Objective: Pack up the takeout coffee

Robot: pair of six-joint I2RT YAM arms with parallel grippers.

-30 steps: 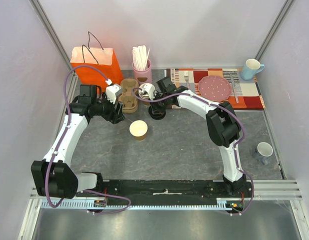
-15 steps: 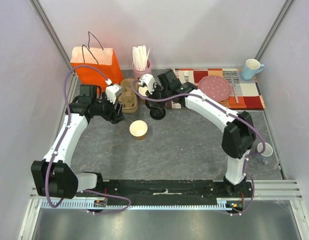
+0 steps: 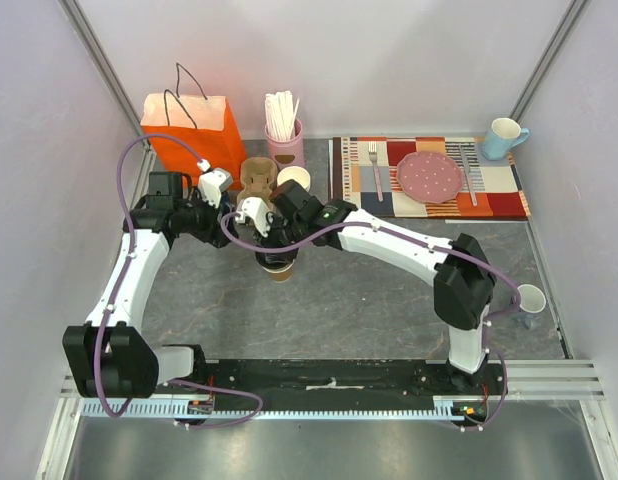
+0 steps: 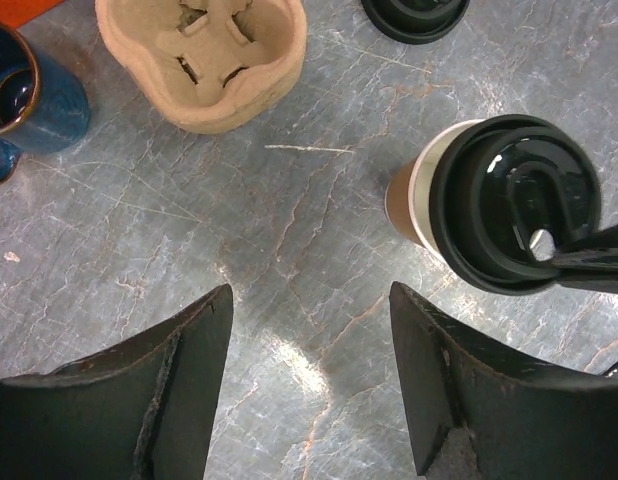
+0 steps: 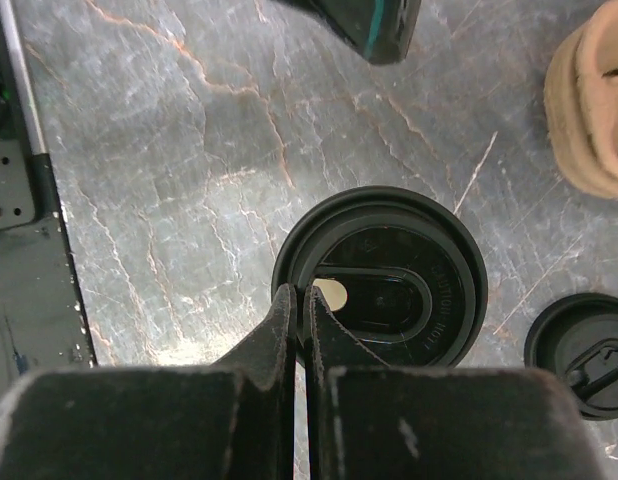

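While the open brown paper cup stands on the bench [image 4: 289,250] near the cardboard cup carrier [image 4: 204,60], the right fingers [image 5: 279,335] hold a round black plastic lid over it, the left fingers [image 4: 184,370] spread.

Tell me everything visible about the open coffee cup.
The cup is small and made of brown paper, with a cream band under a round black plastic lid held over it. The lid has an oval recess and a small sip hole that shows pale inside. The cup stands upright on the grey marbled table. The right gripper is shut, its tips holding the lid beside the hole. Neither gripper touches the cup.
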